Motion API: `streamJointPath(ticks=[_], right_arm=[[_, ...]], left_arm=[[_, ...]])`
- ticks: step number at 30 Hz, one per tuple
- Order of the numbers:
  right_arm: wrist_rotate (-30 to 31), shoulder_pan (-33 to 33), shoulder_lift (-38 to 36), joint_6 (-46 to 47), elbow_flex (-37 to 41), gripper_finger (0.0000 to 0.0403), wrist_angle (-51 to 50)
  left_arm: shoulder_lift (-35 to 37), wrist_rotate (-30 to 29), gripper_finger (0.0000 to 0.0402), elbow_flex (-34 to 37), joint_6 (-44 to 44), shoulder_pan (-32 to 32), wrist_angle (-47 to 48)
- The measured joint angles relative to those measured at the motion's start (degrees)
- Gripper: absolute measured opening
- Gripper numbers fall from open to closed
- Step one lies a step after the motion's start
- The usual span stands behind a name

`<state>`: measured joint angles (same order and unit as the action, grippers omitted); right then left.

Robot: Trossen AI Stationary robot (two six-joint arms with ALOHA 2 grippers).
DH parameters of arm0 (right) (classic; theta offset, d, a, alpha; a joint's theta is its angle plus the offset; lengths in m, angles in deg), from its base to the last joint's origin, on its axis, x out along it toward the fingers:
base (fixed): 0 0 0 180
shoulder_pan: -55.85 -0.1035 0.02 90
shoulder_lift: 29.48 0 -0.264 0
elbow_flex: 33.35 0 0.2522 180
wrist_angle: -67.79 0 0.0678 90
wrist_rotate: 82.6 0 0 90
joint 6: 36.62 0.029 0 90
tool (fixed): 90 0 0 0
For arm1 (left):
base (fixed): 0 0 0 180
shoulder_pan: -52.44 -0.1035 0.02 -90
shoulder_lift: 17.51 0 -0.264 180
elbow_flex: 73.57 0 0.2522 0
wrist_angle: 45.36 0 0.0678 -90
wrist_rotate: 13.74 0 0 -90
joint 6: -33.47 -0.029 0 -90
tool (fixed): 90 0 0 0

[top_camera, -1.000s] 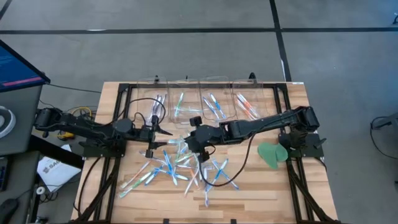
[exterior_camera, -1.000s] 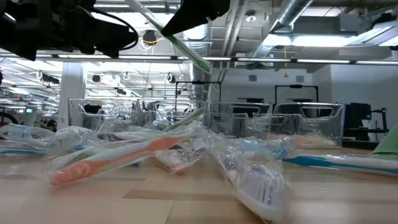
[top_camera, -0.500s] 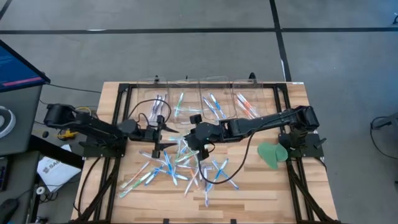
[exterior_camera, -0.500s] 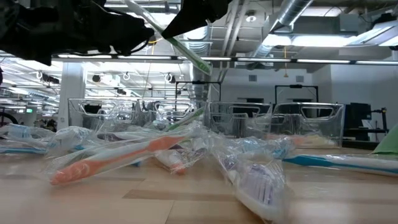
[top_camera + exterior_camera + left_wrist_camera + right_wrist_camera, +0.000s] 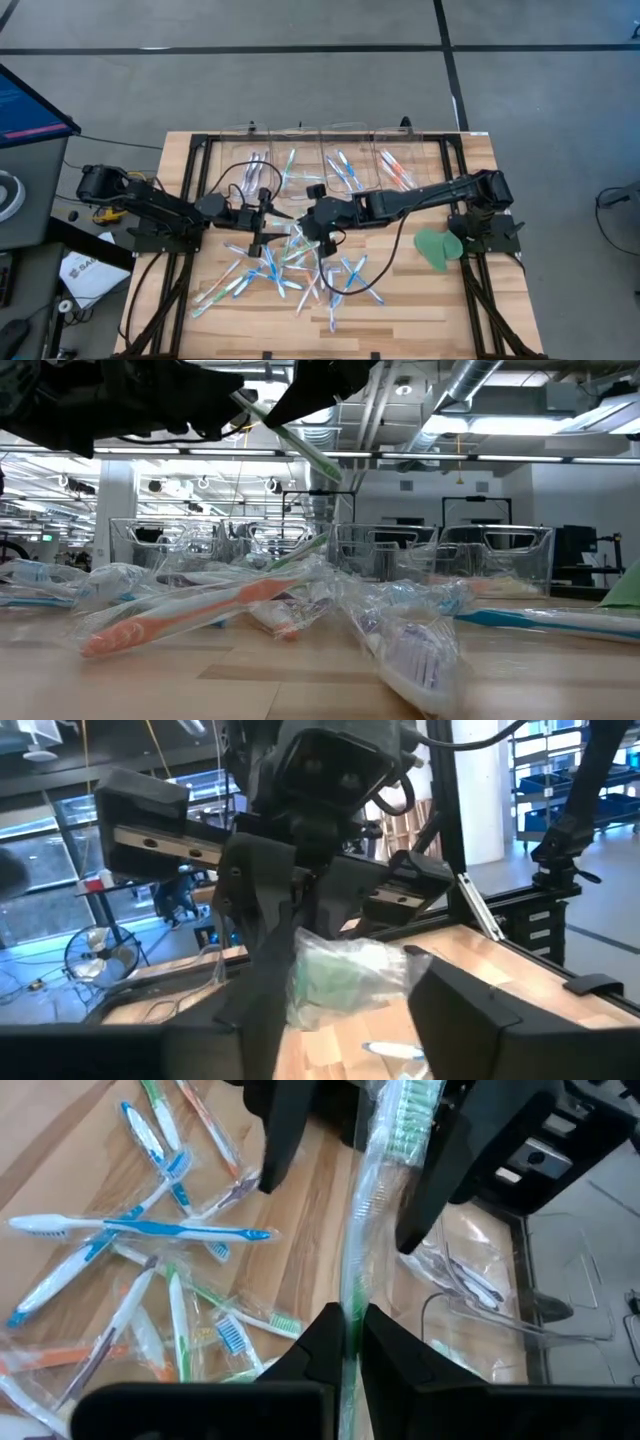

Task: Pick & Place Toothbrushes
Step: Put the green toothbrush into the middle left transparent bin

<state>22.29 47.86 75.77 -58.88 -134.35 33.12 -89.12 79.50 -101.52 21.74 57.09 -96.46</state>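
Note:
My right gripper [image 5: 315,226] hovers above the middle of the table, shut on a wrapped green toothbrush [image 5: 372,1200]. The toothbrush's bristle head [image 5: 408,1108] points toward my left gripper [image 5: 266,213]. That gripper is open, and its two fingers [image 5: 262,982] stand on either side of the wrapped head [image 5: 340,975]. I cannot tell whether they touch it. In the low view the held toothbrush [image 5: 303,448] slants well above the table. Several loose toothbrushes [image 5: 290,268] lie flat in a heap on the wood below both grippers. My right gripper pinches the green toothbrush's handle [image 5: 350,1315] between its two fingers, wrapper included. The fingers lie roughly across the stick. The toothbrush is lifted clear of the table. Its head end reaches out past the fingertips and its tail [image 5: 332,468] slopes downward.
Clear plastic bins [image 5: 345,168] line the table's far edge, each holding a few toothbrushes. A flat green disc [image 5: 437,246] lies near the right arm's base. In the low view, wrapped toothbrushes [image 5: 200,605] lie close to the near edge. Black frame rails border the table.
My left gripper has moved toward the table's right, closing in on my right gripper, until its open fingers stand around the held toothbrush's head. My right gripper and the toothbrush have stayed nearly where they were.

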Motion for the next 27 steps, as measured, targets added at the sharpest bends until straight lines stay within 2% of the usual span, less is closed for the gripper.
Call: streamJointPath(ticks=[5, 10, 17, 20, 24, 27], right_arm=[[-0.05, 0.44, 0.00, 0.82, 0.04, 0.0029, 0.00], [-0.90, 0.62, 0.00, 3.26, 0.07, 0.0044, -0.36], [-2.51, 0.70, 0.00, 4.04, 0.09, 0.0115, -1.18], [3.58, 0.52, -0.25, 3.90, 0.09, 0.0146, -2.82], [19.34, -1.44, -2.38, 5.16, 0.13, 0.0175, -7.47], [24.78, -2.63, -4.78, 7.06, 0.06, 0.0191, -11.08]], left_arm=[[0.00, -0.29, 0.0113, 0.00, 0.00, 0.00, -0.01], [0.00, -0.85, 0.0023, 0.00, -0.08, 0.20, 0.17], [0.00, -0.17, 0.0015, 0.00, -0.04, 0.31, 0.61], [0.00, -0.73, 0.0009, 0.00, -0.09, 0.22, 0.85], [0.03, 0.07, 0.0013, -0.06, 0.04, 0.29, 1.78], [-0.05, 0.86, 0.0009, 0.05, 0.04, 0.36, 2.78]])
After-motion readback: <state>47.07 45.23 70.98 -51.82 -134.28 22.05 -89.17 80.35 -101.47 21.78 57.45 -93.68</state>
